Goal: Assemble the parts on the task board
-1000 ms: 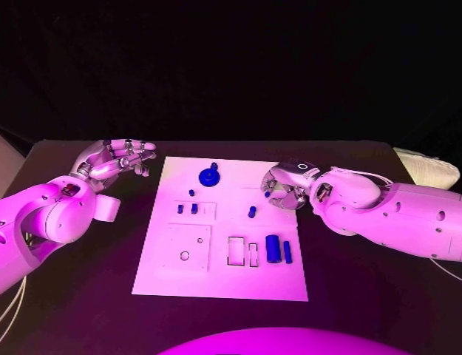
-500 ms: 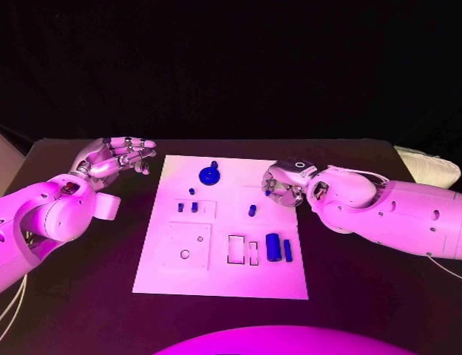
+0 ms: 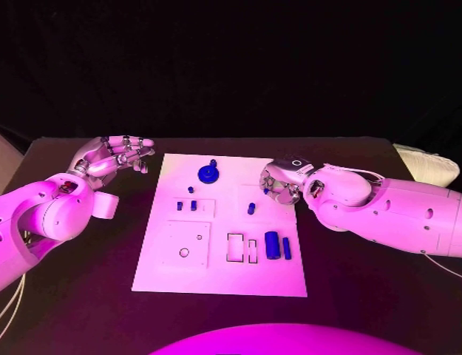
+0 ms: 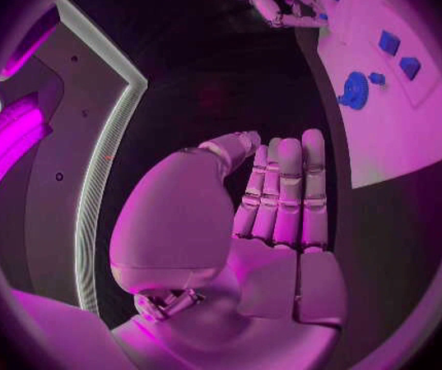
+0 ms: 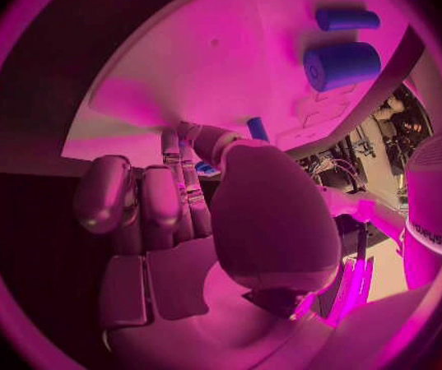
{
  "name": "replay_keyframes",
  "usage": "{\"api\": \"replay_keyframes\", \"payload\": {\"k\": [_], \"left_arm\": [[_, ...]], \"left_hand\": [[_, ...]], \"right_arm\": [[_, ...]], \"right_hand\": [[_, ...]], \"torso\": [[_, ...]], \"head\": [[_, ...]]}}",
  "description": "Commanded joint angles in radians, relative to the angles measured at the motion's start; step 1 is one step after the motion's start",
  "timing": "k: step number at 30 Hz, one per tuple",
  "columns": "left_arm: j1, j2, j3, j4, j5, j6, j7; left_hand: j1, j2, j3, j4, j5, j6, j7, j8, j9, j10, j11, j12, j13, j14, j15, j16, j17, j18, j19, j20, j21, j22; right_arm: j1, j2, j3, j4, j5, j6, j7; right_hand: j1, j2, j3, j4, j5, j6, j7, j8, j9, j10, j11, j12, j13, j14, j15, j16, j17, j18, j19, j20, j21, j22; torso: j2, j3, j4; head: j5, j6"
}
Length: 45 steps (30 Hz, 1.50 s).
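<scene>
head view: the white task board (image 3: 222, 222) lies mid-table with small blue parts (image 3: 279, 246) on it. the left hand (image 3: 114, 157) hovers off the board's far left corner, fingers curled, empty. the right hand (image 3: 281, 181) hangs over the board's right edge.

left wrist view: fingers (image 4: 282, 189) lie together, holding nothing.

right wrist view: fingers (image 5: 169, 197) bend toward a small blue part (image 5: 258, 128); i cannot tell whether they grip it.

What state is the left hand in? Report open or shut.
Open. The left hand holds nothing beside the task board; the wrist view shows its fingers extended, palm empty.
</scene>
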Motion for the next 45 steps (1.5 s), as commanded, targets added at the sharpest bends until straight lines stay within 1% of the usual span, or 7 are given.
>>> {"api": "replay_keyframes", "payload": {"k": [1, 8, 11, 15, 23, 33, 45], "left_arm": [[0.000, -0.001, 0.001, 0.003, 0.004, 0.010, 0.007], [0.000, -0.001, 0.001, 0.003, 0.002, 0.010, 0.008], [0.000, -0.001, 0.001, 0.002, 0.001, 0.010, 0.009], [-0.001, -0.002, 0.001, 0.001, 0.000, 0.009, 0.009], [-0.002, -0.004, 0.001, 0.000, -0.001, 0.008, 0.009], [-0.003, -0.004, 0.001, -0.010, -0.002, 0.008, 0.008], [-0.004, -0.001, 0.001, -0.015, -0.003, 0.007, 0.007]], "left_hand": [[-0.005, 0.002, -0.008, 0.000, -0.004, -0.009, -0.001, 0.005, 0.002, -0.007, -0.002, 0.004, -0.001, -0.008, 0.000, -0.006, -0.001, -0.007, 0.006, 0.000, -0.003, -0.001], [-0.003, 0.002, -0.009, -0.002, -0.004, -0.010, 0.000, 0.006, 0.002, -0.010, -0.002, 0.003, -0.001, -0.009, 0.000, -0.007, -0.001, -0.007, 0.007, 0.000, -0.006, -0.003], [-0.001, 0.002, -0.009, -0.003, -0.004, -0.010, 0.000, 0.007, 0.002, -0.011, -0.002, 0.003, -0.001, -0.010, 0.000, -0.007, -0.001, -0.007, 0.008, 0.000, -0.006, -0.003], [-0.001, 0.002, -0.009, -0.003, -0.004, -0.010, 0.000, 0.007, 0.002, -0.011, -0.002, 0.003, -0.001, -0.010, 0.000, -0.007, -0.001, -0.007, 0.008, 0.000, -0.006, -0.003], [0.001, 0.003, -0.009, -0.003, -0.004, -0.010, 0.000, 0.008, 0.003, -0.012, -0.002, 0.004, -0.002, -0.010, 0.000, -0.007, -0.001, -0.007, 0.008, 0.000, -0.007, -0.004], [0.003, 0.002, -0.010, -0.005, -0.004, -0.010, 0.000, 0.009, 0.003, -0.013, -0.001, 0.004, -0.002, -0.011, 0.000, -0.007, -0.001, -0.007, 0.010, -0.001, -0.008, -0.005], [0.004, 0.002, -0.011, -0.006, -0.004, -0.011, 0.000, 0.010, 0.003, -0.014, -0.001, 0.004, -0.002, -0.011, 0.000, -0.007, -0.001, -0.007, 0.010, -0.001, -0.009, -0.005]], "right_arm": [[-0.015, 0.009, -0.009, -0.001, -0.010, 0.038, -0.020], [-0.018, 0.008, -0.009, 0.006, -0.003, 0.011, -0.035], [-0.019, 0.005, -0.009, 0.012, 0.007, -0.005, -0.038], [-0.020, 0.001, -0.009, 0.021, 0.019, -0.026, -0.040], [-0.020, -0.016, -0.008, 0.043, 0.044, -0.059, -0.048], [-0.008, -0.048, 0.005, 0.082, 0.126, -0.088, -0.053], [0.008, -0.089, 0.019, 0.175, 0.231, -0.103, -0.042]], "right_hand": [[-0.020, -0.007, 0.000, 0.011, 0.012, -0.004, 0.000, 0.004, 0.002, -0.001, 0.002, -0.007, -0.002, 0.020, -0.007, 0.009, 0.002, -0.011, 0.006, -0.003, 0.005, 0.004], [-0.033, -0.014, 0.009, 0.016, 0.074, -0.004, -0.002, 0.015, 0.018, 0.006, 0.001, -0.007, -0.003, 0.021, -0.008, 0.030, 0.015, -0.014, 0.009, -0.004, 0.023, 0.027], [-0.036, -0.010, 0.015, 0.015, 0.112, -0.003, -0.004, 0.023, 0.029, 0.013, -0.001, -0.007, -0.004, 0.023, -0.009, 0.044, 0.025, -0.017, 0.014, -0.005, 0.041, 0.048], [-0.035, -0.001, 0.021, 0.014, 0.127, -0.004, -0.004, 0.029, 0.037, 0.019, -0.002, -0.006, -0.003, 0.024, -0.010, 0.051, 0.029, -0.019, 0.018, -0.006, 0.052, 0.061], [-0.034, 0.007, 0.026, 0.012, 0.127, -0.004, -0.005, 0.033, 0.042, 0.024, -0.003, -0.006, -0.003, 0.024, -0.011, 0.055, 0.031, -0.021, 0.021, -0.007, 0.062, 0.074], [-0.043, 0.004, 0.021, 0.013, 0.101, -0.009, -0.005, 0.041, 0.053, 0.025, -0.003, -0.008, -0.003, 0.023, -0.010, 0.060, 0.032, -0.023, 0.023, -0.006, 0.070, 0.084], [-0.044, 0.004, 0.021, 0.013, 0.097, -0.010, -0.005, 0.041, 0.055, 0.025, -0.003, -0.008, -0.004, 0.023, -0.010, 0.060, 0.030, -0.023, 0.023, -0.006, 0.070, 0.084]], "torso": [[0.000, -0.0006, -0.0009], [-0.001, -0.0005, -0.0011], [-0.001, 0.0002, -0.0014], [-0.001, 0.0000, -0.0009], [-0.002, -0.0001, -0.0011], [-0.003, 0.0002, -0.0018], [-0.003, -0.0018, -0.0019]], "head": [[0.000, -0.001], [-0.001, -0.002], [-0.001, -0.002], [-0.001, -0.002], [-0.002, -0.002], [-0.002, 0.000], [0.009, 0.004]]}}
